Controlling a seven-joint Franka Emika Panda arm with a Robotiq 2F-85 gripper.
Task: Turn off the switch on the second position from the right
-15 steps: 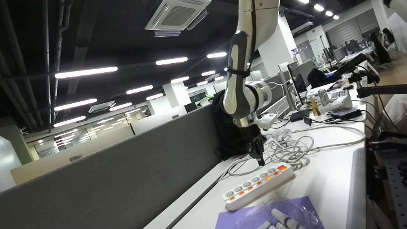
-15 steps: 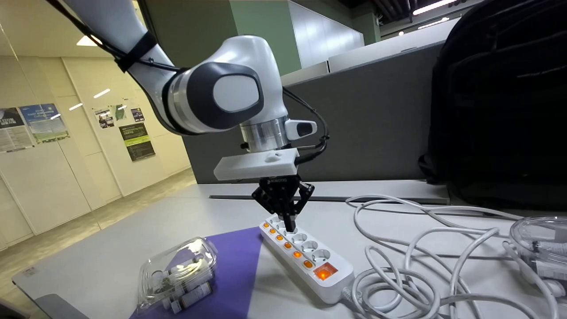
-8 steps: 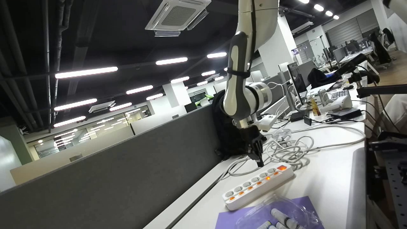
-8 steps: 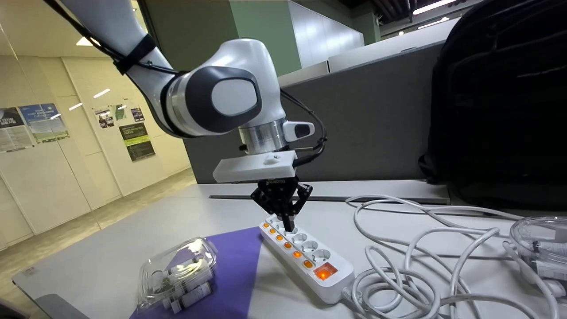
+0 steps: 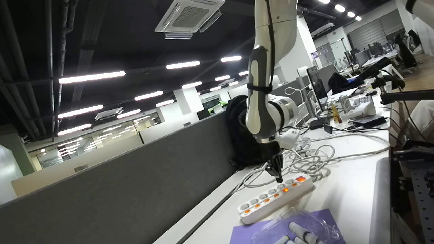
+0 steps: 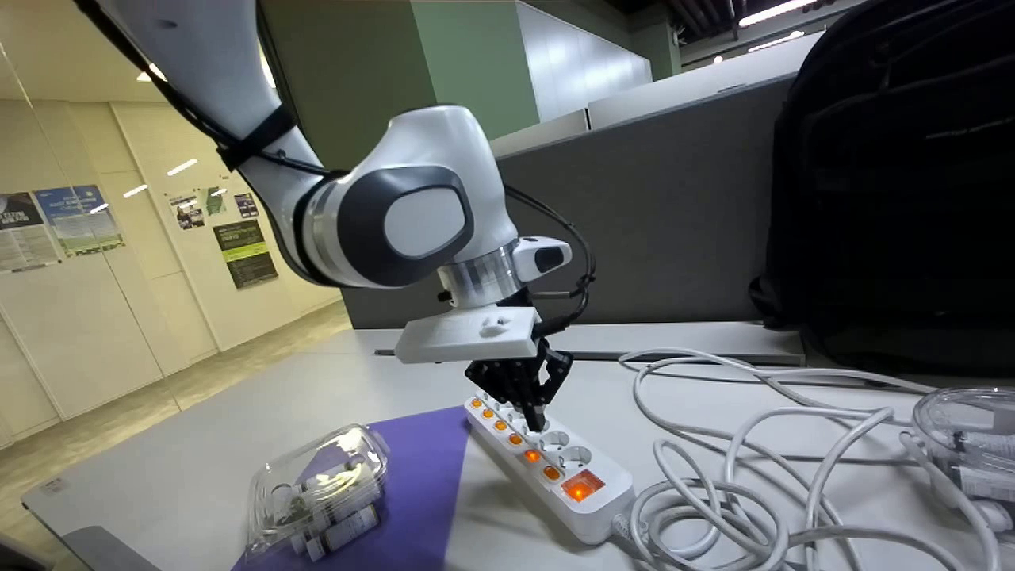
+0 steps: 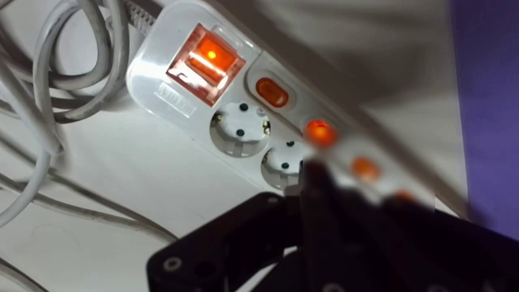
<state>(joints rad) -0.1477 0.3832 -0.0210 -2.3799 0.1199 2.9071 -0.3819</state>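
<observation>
A white power strip [image 6: 514, 464] lies on the desk, also in an exterior view [image 5: 281, 203] and the wrist view [image 7: 194, 121]. At its cable end is a large lit red switch [image 6: 583, 485]. Small orange switches run in a row beside the sockets. The small one nearest the large switch [image 7: 272, 92] looks unlit. The one after it glows [image 7: 320, 132], also in both exterior views [image 5: 285, 189] [image 6: 532, 456]. My gripper [image 6: 536, 422] is shut and empty, fingers together, pointing down over the sockets beside the glowing switch. Contact with the strip cannot be told.
Loose white cables [image 6: 729, 507] lie coiled beside the strip's cable end. A clear plastic box [image 6: 317, 492] with tubes rests on a purple sheet [image 6: 428, 476]. A grey partition [image 6: 650, 206] and a black backpack [image 6: 896, 198] stand behind.
My gripper has come down a little. The strip and its switch lights look the same.
</observation>
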